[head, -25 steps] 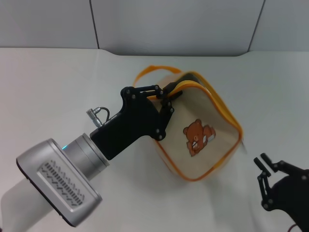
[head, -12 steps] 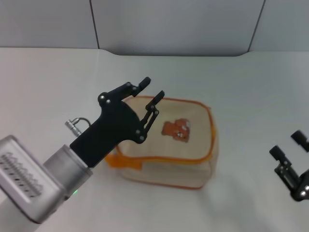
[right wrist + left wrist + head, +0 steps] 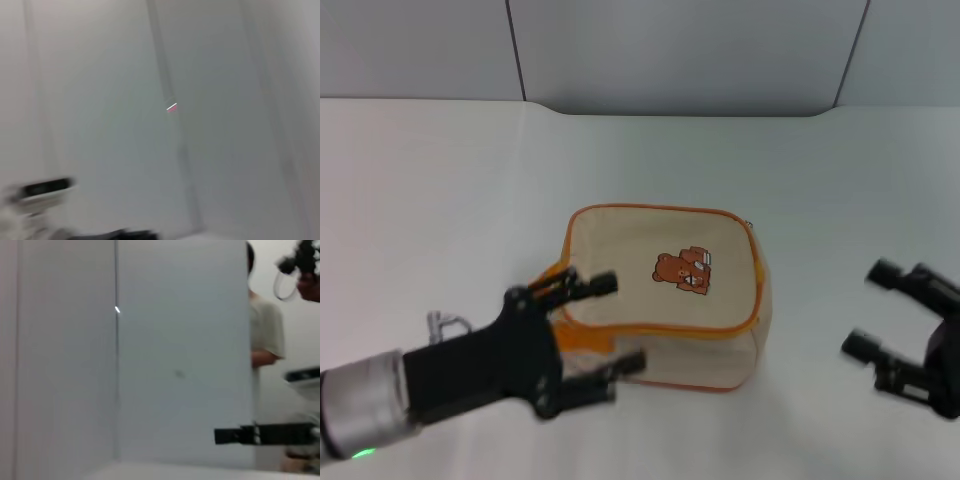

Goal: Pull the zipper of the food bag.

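Spread wide, my left gripper (image 3: 605,329) hangs low at the near left corner of the food bag (image 3: 665,295), one finger (image 3: 588,285) level with the bag's upper face and the other (image 3: 616,368) down near its base, with the orange strap handle (image 3: 582,345) lying between them. I cannot tell whether either finger touches the fabric. My left arm reaches in from the lower left of the head view, its silver wrist section behind the black pincer.

The food bag lies on the white table (image 3: 440,200) near the middle of the head view, bear picture (image 3: 682,270) facing up, orange piping framing the top face. The zipper (image 3: 753,275) runs along the bag's right-hand orange-trimmed edge; a small dark speck near the far right corner may be its pull tab, though it is too small to be sure.

My right gripper (image 3: 885,310) sits well apart from the bag at the right edge of the head view, its two fingers parted and holding nothing.

Neither wrist view shows the bag. The left wrist camera looks at a pale wall panel (image 3: 175,355), with a person in a light shirt (image 3: 265,330) at the side. The right wrist camera shows blurred grey wall, with a blurred dark and white robot part at the lower left.
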{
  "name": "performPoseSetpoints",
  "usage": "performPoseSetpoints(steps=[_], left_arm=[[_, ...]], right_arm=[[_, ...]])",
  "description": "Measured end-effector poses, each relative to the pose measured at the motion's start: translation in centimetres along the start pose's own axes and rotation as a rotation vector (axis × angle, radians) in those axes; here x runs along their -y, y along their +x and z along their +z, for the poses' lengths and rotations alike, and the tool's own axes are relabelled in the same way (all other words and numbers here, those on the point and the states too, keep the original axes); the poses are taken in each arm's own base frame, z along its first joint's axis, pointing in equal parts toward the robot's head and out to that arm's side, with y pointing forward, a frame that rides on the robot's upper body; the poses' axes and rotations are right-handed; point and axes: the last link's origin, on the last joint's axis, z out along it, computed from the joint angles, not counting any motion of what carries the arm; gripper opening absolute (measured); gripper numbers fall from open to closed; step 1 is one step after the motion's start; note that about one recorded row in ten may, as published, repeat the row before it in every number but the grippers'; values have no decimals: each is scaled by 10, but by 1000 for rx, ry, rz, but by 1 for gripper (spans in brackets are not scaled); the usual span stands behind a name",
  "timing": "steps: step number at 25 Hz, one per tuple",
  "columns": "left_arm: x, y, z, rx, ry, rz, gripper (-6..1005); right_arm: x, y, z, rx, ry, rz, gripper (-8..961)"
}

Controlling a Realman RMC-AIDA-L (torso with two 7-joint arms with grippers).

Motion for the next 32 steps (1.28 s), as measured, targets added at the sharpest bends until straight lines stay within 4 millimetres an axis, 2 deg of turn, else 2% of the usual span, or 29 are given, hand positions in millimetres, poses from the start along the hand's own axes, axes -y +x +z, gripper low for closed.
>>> performPoseSetpoints(steps=[2, 3, 9, 13, 32], left_arm=[[-2, -1, -10, 32, -28, -38, 729], [-4, -1, -15, 40, -37, -55, 770], [-9, 2, -34, 59, -68, -119, 793], [-13, 1, -39, 62, -69, -137, 808], [-19, -3, -39, 83, -89, -149, 813]], right_arm=[[2, -6, 6, -63, -114, 36, 816], [3, -11, 14, -128, -229, 73, 821], [5, -14, 35, -253, -390, 105, 848], [8, -14, 44, -301, -405, 96, 849], [9, -11, 46, -296, -378, 74, 848]])
